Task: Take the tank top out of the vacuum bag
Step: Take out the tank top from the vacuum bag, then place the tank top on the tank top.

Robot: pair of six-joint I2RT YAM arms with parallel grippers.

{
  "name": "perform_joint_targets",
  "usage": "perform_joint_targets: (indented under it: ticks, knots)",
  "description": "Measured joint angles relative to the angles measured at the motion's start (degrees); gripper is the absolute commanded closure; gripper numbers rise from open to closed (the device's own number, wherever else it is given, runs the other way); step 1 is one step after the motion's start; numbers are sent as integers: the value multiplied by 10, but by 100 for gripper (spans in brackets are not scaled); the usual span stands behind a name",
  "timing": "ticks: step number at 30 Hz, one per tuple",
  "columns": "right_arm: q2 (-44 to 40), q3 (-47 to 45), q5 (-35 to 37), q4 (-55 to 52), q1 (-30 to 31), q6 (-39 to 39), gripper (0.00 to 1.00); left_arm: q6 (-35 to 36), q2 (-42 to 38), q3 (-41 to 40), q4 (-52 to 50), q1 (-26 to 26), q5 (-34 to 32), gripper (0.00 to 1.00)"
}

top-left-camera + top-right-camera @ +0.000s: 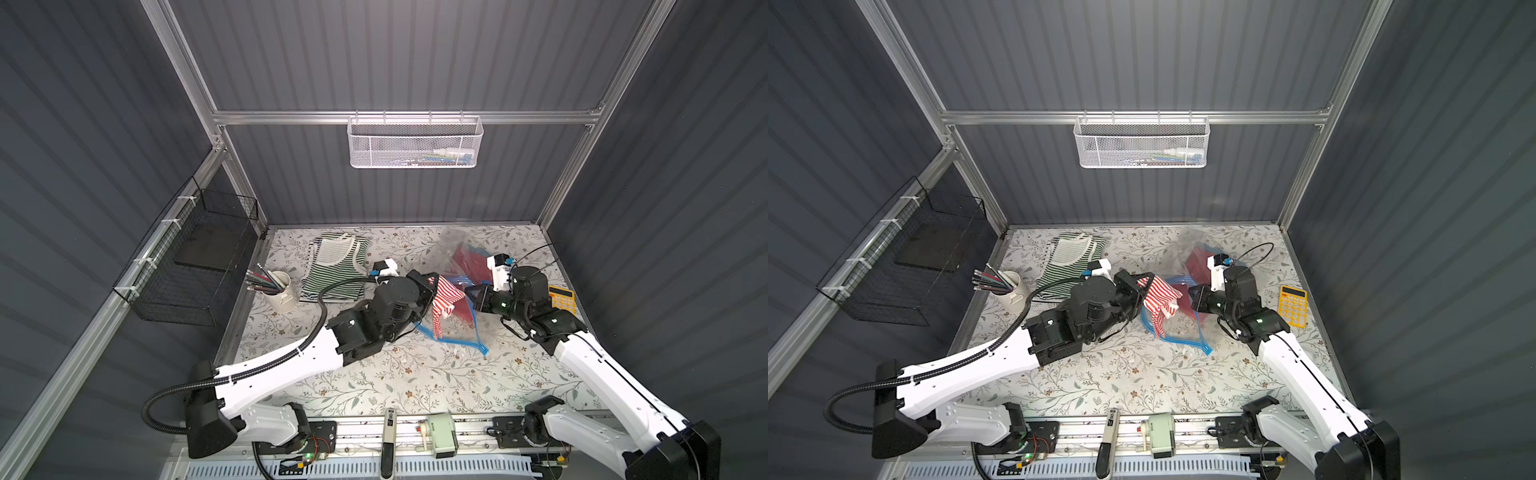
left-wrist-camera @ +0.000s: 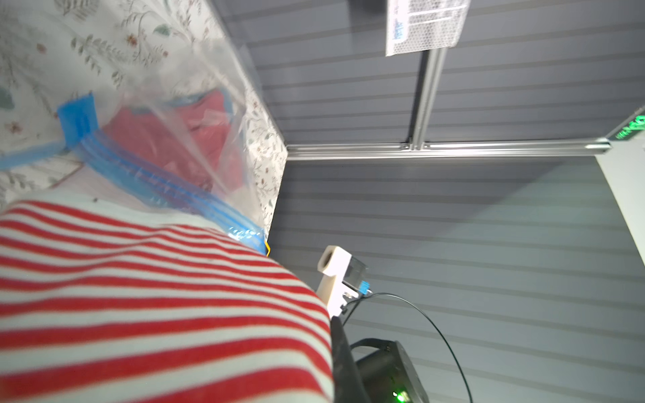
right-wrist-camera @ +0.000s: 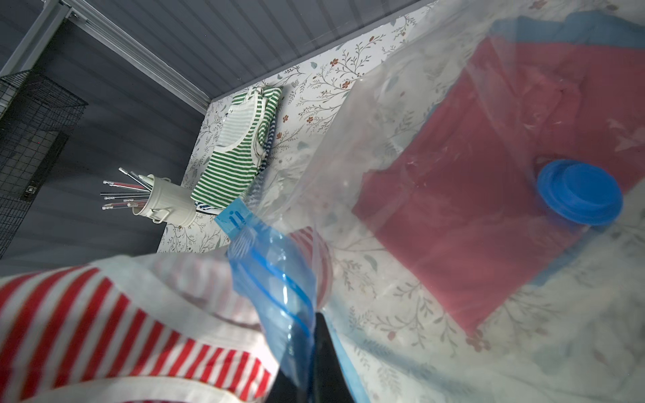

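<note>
A red-and-white striped tank top (image 1: 448, 294) (image 1: 1160, 296) hangs above the table, with my left gripper (image 1: 433, 286) (image 1: 1143, 286) shut on its upper part. Its cloth (image 2: 139, 296) covers the lower left of the left wrist view and hides all but one dark finger (image 2: 343, 363). The clear vacuum bag (image 1: 455, 243) (image 1: 1183, 245) lies at the middle right with a red garment (image 3: 488, 216) and its blue valve cap (image 3: 579, 192). My right gripper (image 1: 473, 293) (image 1: 1192, 297) (image 3: 307, 366) is shut on the bag's blue zip strip (image 3: 279, 279) and holds it raised. The tank top's lower end (image 1: 437, 330) dangles at the bag's mouth.
Folded green-striped tops (image 1: 336, 266) lie at the back left beside a white pencil cup (image 1: 281, 293). A yellow calculator (image 1: 562, 300) sits right of my right arm. A black wire basket (image 1: 187, 266) hangs on the left wall and a white mesh basket (image 1: 415, 143) on the back wall.
</note>
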Motion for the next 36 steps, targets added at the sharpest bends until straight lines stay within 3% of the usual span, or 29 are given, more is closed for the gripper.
perform_joint_targets:
  ticks: [10,18,27,36]
  knots:
    - [4,0,2,-5,1,3,100,123,-49,35,-60,1,-62,100]
    - [4,0,1,-4,1,3,100,171,-74,40,-88,26,-75,100]
    - [4,-4,-2,-2,1,10,100,218,-50,41,-105,124,-35,100]
    - [4,-4,-3,-2,1,11,100,267,31,49,-101,248,73,100]
